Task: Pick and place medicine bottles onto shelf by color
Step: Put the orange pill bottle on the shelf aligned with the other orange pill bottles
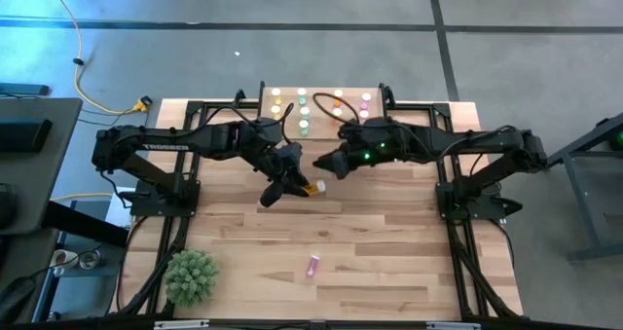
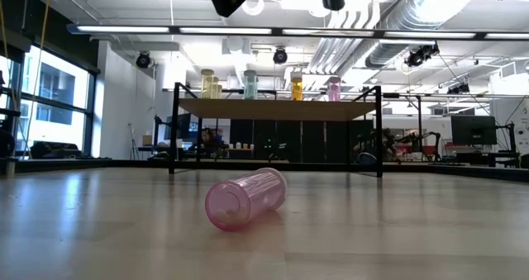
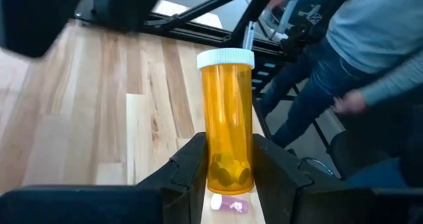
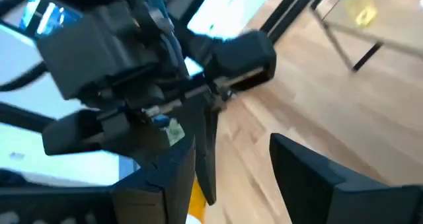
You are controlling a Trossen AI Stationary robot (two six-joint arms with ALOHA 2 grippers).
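At the left edge of the table, a small green plant is seen only from overhead. Toward the centre, the left claw is clamped on an orange bottle; its wrist view shows the white cap pointing away from the fingers and pills in the bottom, detail lost from above. A pink bottle lies on its side on the bare boards, well in front of both arms; the low view shows it close, bottom end toward the camera. Behind it, the shelf carries upright yellow, green, orange and pink bottles, seen from above as rows of caps. To the right, the right claw stands apart, holding nothing, just beside the left claw. A person in a grey top appears only in the left wrist view.
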